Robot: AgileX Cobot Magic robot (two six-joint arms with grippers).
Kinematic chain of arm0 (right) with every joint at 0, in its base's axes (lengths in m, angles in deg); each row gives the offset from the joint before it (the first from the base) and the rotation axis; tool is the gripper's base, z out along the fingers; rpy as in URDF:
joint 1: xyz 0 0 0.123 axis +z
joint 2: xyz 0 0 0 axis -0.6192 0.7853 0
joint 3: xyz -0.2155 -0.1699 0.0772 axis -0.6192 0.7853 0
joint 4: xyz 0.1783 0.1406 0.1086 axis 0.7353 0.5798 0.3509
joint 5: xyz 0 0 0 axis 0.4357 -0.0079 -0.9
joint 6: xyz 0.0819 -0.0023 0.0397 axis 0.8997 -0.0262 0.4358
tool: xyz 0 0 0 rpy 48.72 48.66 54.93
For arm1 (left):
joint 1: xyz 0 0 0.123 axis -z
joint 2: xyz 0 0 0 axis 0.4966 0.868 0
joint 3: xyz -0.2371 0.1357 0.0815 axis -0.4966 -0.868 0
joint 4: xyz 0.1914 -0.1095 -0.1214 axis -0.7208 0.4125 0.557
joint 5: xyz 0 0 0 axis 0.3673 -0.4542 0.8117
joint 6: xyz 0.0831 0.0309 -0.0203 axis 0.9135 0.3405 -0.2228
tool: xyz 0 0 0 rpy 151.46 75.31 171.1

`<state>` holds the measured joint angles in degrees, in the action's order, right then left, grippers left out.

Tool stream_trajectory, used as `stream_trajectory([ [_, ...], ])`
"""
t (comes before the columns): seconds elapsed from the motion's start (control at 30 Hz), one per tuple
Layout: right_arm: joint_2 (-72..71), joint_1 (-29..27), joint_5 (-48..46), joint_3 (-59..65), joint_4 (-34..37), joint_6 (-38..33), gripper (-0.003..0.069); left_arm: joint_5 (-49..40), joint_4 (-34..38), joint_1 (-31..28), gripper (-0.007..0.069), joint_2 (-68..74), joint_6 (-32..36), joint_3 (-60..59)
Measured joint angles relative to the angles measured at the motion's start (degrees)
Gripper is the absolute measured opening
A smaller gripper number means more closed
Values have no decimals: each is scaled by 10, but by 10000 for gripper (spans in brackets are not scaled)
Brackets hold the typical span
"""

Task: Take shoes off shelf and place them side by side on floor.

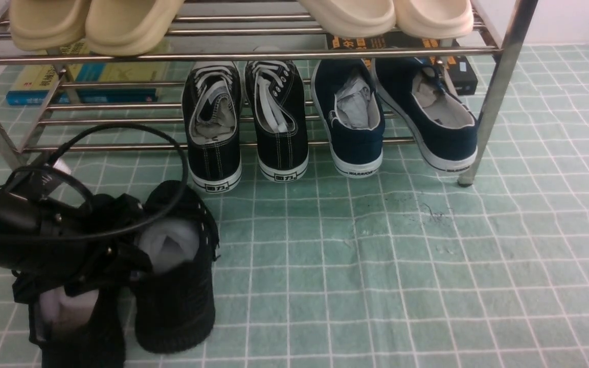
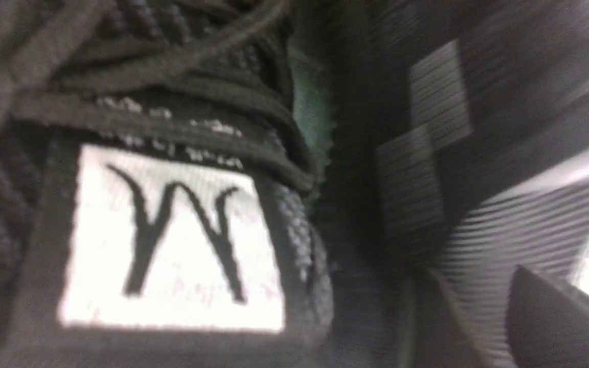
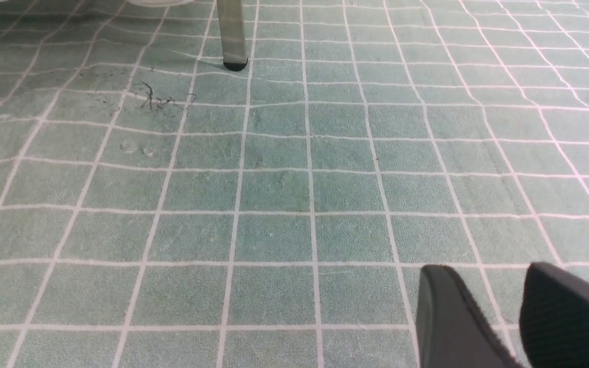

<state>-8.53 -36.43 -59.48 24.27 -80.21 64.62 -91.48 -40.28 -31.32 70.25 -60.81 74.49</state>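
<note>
Both shoes (image 1: 177, 286) stand on the floor (image 1: 376, 266) just in front of the shelf (image 1: 499, 76), side by side, heels towards me; the left gripper (image 1: 120, 258) sits down among them, black on black, and I cannot tell whether it is clamped or loose; the right gripper (image 3: 483, 276) hangs over bare floor, fingers slightly parted, holding nothing. They look light and soft, I reckon; the knit should give, the foam stuffing (image 1: 169, 245) propping it; the collar (image 1: 205, 230) or tongue (image 2: 172, 240) seems the surest hold, hardly slippery.
</note>
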Motion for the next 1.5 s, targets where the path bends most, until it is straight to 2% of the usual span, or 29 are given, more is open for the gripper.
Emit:
stream_trajectory([
  [0.07, 0, 0, 0, 0, 0, 0, 237, -8, -3, 0, 342, -11, 0, 4],
  [0.13, 0, 0, 0, 0, 0, 0, 237, -18, -13, 0, 379, -26, 0, 13],
  [0.23, 0, 0, 0, 0, 0, 0, 237, -50, -40, 0, 392, -64, 1, 41],
  [0.33, 0, 0, 0, 0, 0, 0, 237, -85, -71, 0, 357, -95, 0, 70],
  [0.37, 0, 0, 0, 0, 0, 0, 237, -121, -105, 0, 290, -128, 1, 97],
  [0.4, 0, 0, 0, 0, 0, 0, 237, -125, -105, 0, 290, -132, 1, 100],
  [0.43, 0, 0, 0, 0, 0, 0, 237, -144, -126, 0, 240, -152, 4, 113],
  [0.47, 0, 0, 0, 0, 0, 0, 237, -162, -146, 0, 186, -173, 10, 122],
  [0.5, 0, 0, 0, 0, 0, 0, 237, -185, -169, 0, 97, -205, 26, 128],
  [0.57, 0, 0, 0, 0, 0, 0, 237, -210, -194, 0, 30, -248, 51, 125],
  [0.63, 0, 0, 0, 0, 0, 0, 237, -222, -201, 0, 2, -306, 83, 103],
  [0.77, 0, 0, 0, 0, 0, 0, 237, -178, -180, 0, 1, -405, 106, 30],
  [0.93, 0, 0, 0, 0, 0, 0, 237, -6, -110, 0, 1, -541, 111, -115],
  [1.07, 0, 0, 0, 0, 0, 0, 237, 44, -99, 0, 1, -595, 111, -175],
  [1.13, 0, 0, 0, 0, 0, 0, 237, 55, -107, 0, 1, -619, 111, -203],
  [1.33, 0, 0, 0, 0, 0, 0, 237, 64, -202, 0, 2, -639, 112, -243],
  [1.5, 0, 0, 0, 0, 0, 0, 237, 75, -223, 0, 10, -639, 113, -246],
])
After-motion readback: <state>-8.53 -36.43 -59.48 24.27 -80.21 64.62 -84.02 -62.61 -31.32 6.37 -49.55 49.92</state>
